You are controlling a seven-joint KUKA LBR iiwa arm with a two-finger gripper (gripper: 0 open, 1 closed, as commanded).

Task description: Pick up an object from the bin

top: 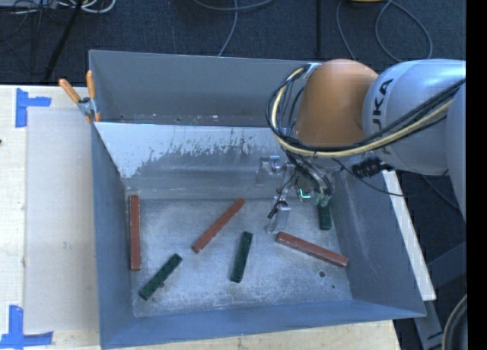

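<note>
My gripper (298,217) hangs low over the right part of the bin floor, under the orange wrist cover, with its fingers spread open. The left fingertip (273,223) stands just above the near end of a reddish-brown stick (310,249) that lies slanting on the floor. A short dark green stick (325,217) is right by the other finger, against the bin's right wall; I cannot tell whether they touch. Nothing sits between the fingers. Another reddish-brown stick (218,225) lies diagonally to the gripper's left, and a dark green stick (241,256) lies below it.
A third reddish-brown stick (135,232) lies upright along the left wall. One more dark green stick (160,276) lies near the front left corner. The arm and its cables overhang the bin's back right corner.
</note>
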